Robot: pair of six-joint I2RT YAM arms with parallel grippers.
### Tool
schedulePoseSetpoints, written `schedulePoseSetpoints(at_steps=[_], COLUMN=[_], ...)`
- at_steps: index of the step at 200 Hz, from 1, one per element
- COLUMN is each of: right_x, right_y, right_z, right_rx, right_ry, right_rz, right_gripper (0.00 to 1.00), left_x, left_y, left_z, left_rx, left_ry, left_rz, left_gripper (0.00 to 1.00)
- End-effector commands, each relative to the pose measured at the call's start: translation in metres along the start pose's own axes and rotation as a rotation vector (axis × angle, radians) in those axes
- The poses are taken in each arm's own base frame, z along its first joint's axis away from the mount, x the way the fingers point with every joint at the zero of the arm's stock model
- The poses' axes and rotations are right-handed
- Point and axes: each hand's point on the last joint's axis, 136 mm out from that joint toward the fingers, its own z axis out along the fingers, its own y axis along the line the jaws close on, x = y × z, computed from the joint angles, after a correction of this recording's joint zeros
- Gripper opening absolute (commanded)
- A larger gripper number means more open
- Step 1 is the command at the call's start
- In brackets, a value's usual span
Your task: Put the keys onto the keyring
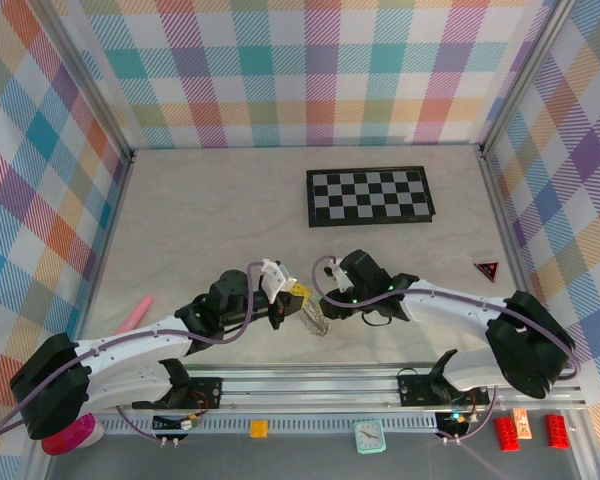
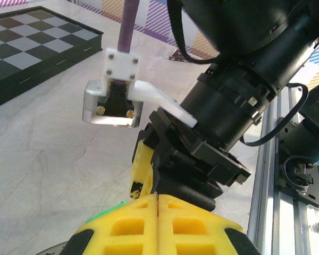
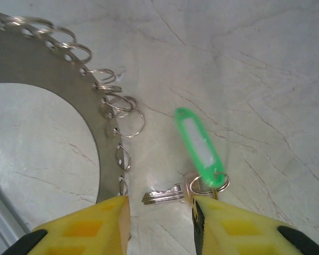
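Right hand (image 3: 160, 219) wide around key (image 3: 162, 197); keyring (image 3: 48, 66) beside

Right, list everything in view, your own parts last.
checkerboard: one, black and white, far table
keyring: one, grey, at left fingers
key: one, silver with green tag, between right fingers
triangle: one, red, right edge
stick: one, pink, left side
clock: one, teal, front rail
block: one, orange, front rail
bricks: two, red, front right
left fingers: two, yellow, pressed together
right fingers: two, yellow, apart
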Motion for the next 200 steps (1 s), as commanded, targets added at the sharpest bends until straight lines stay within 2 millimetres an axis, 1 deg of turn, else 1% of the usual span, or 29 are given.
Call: schedulePoseSetpoints(at_steps=[1, 23, 32, 49, 72, 100, 133, 155, 181, 200], right_x=[-0.024, -0.037, -0.042, -0.039, -0.037, -0.030, -0.032, -0.033, -0.033, -0.032], right_y=[0.019, 0.051, 0.061, 0.074, 0.079, 0.089, 0.087, 0.090, 0.094, 0.098], right_z=[-0.025, -0.054, -0.066, -0.079, -0.083, -0.081, -0.080, -0.080, -0.080, -0.081], right_rx=[-0.076, -0.222, -0.265, -0.320, -0.342, -0.418, -0.415, -0.427, -0.454, -0.479], right_ry=[-0.119, -0.298, -0.384, -0.484, -0.498, -0.465, -0.483, -0.485, -0.479, -0.476], right_rz=[-0.096, -0.307, -0.386, -0.530, -0.591, -0.597, -0.581, -0.590, -0.598, -0.610], right_gripper=[0.36, 0.36, 0.37, 0.36, 0.34, 0.33, 0.30, 0.29, 0.25, 0.20], left_x=[-0.017, -0.020, -0.021, -0.024, -0.026, -0.029, -0.028, -0.030, -0.031, -0.033], left_y=[-0.014, -0.018, -0.020, -0.023, -0.026, -0.030, -0.034, -0.036, -0.039, -0.040], left_z=[-0.003, -0.004, -0.005, -0.006, -0.009, -0.013, -0.015, -0.016, -0.016, -0.017], left_rx=[0.054, 0.078, 0.091, 0.110, 0.131, 0.146, 0.168, 0.180, 0.194, 0.198], left_ry=[-0.081, -0.107, -0.116, -0.127, -0.144, -0.165, -0.166, -0.177, -0.185, -0.193], left_rz=[0.048, 0.057, 0.065, 0.075, 0.089, 0.103, 0.111, 0.117, 0.118, 0.117], left_gripper=[0.00, 0.00, 0.00, 0.00, 0.00, 0.00, 0.00, 0.00, 0.00, 0.00])
